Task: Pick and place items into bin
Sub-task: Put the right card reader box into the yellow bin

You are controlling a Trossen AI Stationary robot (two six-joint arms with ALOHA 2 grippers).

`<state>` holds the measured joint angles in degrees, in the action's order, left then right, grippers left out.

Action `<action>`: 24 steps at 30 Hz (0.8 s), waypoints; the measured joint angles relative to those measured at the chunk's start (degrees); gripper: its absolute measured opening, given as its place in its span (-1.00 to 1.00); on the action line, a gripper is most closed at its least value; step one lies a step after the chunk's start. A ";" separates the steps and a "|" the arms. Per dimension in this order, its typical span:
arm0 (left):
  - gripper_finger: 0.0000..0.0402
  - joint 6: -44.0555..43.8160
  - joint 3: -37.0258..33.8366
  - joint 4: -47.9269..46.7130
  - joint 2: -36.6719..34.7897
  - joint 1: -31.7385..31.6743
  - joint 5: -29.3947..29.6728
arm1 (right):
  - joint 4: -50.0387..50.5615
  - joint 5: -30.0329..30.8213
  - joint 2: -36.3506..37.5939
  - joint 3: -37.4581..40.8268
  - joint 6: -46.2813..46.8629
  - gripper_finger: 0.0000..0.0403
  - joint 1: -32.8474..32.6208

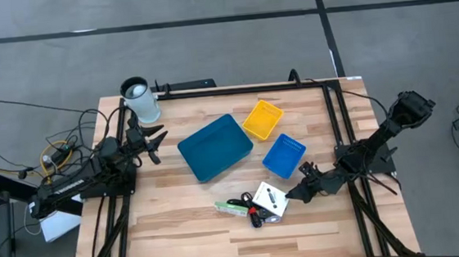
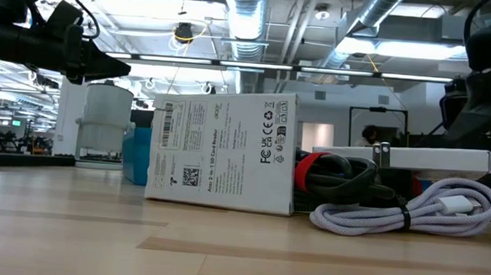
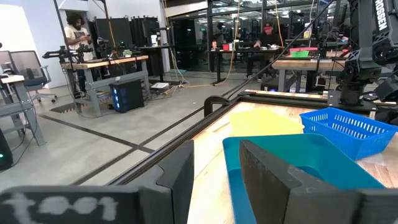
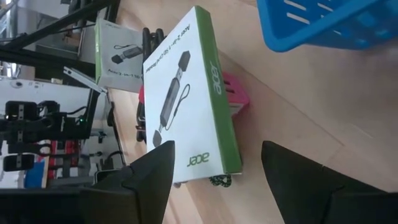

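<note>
Status: no transfer is complete. Three bins stand on the tabletop point(image 1: 180, 231) — a large teal bin point(image 1: 215, 148), a small yellow bin point(image 1: 262, 119) and a small blue bin point(image 1: 284, 155) — and, as far as the high view shows, none of them contains anything.

The items lie in one cluster near the front edge of the tabletop, just in front of the small blue bin. The cluster comprises a white packet point(image 1: 270, 200) with green edging, a white-and-green card reader box standing on edge, black pieces point(image 1: 243, 202) and a pink-red piece point(image 4: 236, 93) that touches the packet. In the low view a coiled white cable point(image 2: 410, 209) lies at the front of the cluster.

The right pincer point(image 1: 298, 194) is just beside the packet, low over the tabletop. Its fingers are spread wide and hold nothing; in the right wrist view the packet lies ahead of the gap between them, not yet inside it.

The left pincer point(image 1: 156, 142) waits near the rear left of the tabletop, beside a white cylinder point(image 1: 140, 101) and close to the teal bin. Its fingers stand apart and empty.

Assessment: the task is at its first pick. Remaining work — grasp each item in turn, carry it to a bin and release it. Every item is still outstanding.
</note>
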<state>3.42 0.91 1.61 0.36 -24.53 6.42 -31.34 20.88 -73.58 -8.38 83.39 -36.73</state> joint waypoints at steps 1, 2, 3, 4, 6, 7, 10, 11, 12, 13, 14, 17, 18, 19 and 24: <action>-0.41 0.00 -0.01 0.00 0.01 0.01 0.00 | 0.03 0.00 0.00 0.00 -0.02 0.16 0.00; -0.41 0.00 0.00 0.00 0.01 0.02 0.00 | 0.03 0.00 0.00 0.00 -0.02 0.16 0.00; -0.41 0.00 0.00 0.00 0.02 0.02 0.00 | 0.06 0.00 0.00 0.00 -0.02 0.16 0.00; -0.41 0.00 -0.01 0.00 0.01 0.01 0.00 | 0.17 0.00 0.00 0.00 -0.22 0.16 0.00; -0.41 0.00 0.00 0.00 0.01 0.02 0.00 | 0.18 -0.01 0.00 0.00 -0.63 0.16 0.00; -0.41 0.00 -0.01 0.00 0.01 0.01 0.00 | 0.18 -0.01 0.00 0.00 -0.76 0.16 0.00; -0.41 0.00 0.00 0.00 0.02 0.02 0.00 | 0.18 -0.01 0.00 0.00 -0.80 0.16 0.00; -0.41 0.00 -0.02 0.00 0.00 0.00 0.00 | 0.18 -0.02 0.00 0.00 -0.81 0.16 0.00; -0.41 0.00 -0.01 0.00 0.02 0.01 0.00 | 0.17 -0.02 0.00 0.00 -0.81 0.16 0.00; -0.41 0.00 -0.02 -0.01 0.02 0.01 0.00 | 0.15 -0.06 0.00 0.00 -0.81 0.16 0.00; -0.41 0.00 -0.01 0.00 0.01 0.01 -0.01 | 0.11 -0.29 0.00 0.00 -0.81 0.16 0.00; -0.41 0.00 -0.02 0.00 0.00 0.00 0.00 | 0.03 -0.98 0.00 0.00 -0.81 0.16 0.00; -0.41 0.00 0.00 0.00 0.00 0.02 0.00 | 0.01 -1.11 0.00 0.00 -0.79 0.16 0.00; -0.41 0.00 0.00 0.00 0.02 0.02 0.00 | 0.02 -1.18 0.00 0.00 -0.81 0.16 0.00; -0.41 0.00 -0.02 0.00 0.01 0.01 0.00 | 0.02 -1.31 0.00 0.00 -0.81 0.16 0.00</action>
<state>3.42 0.89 1.61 0.37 -24.53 6.42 -31.32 19.57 -73.58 -8.38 82.59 -36.73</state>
